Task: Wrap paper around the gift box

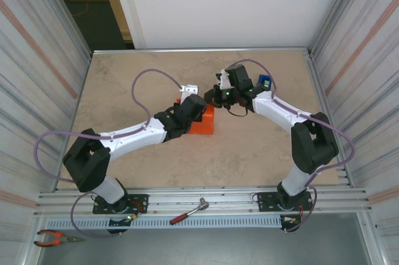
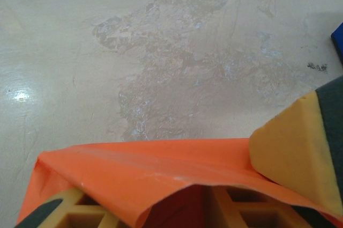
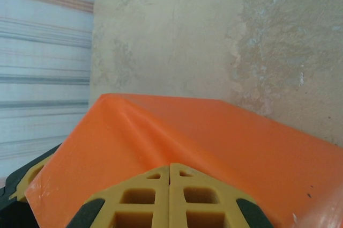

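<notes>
Tan table [image 1: 249, 159], the paper [image 1: 203, 125] sits mid-table probably hiding the gift box, right gripper [image 3: 170, 171] shut on it, left gripper [image 2: 161, 185] half-open under a loose flap, grip unclear, so that fold might spring open.

Two robot arms: a left arm [image 1: 124, 133] at lower left and a right arm [image 1: 280, 110] at right. One orange paper [image 1: 204, 124] at centre. One blue tape dispenser [image 1: 264, 81]. One ratchet [image 1: 190, 211] and one pliers [image 1: 56, 237] along the bottom.
</notes>
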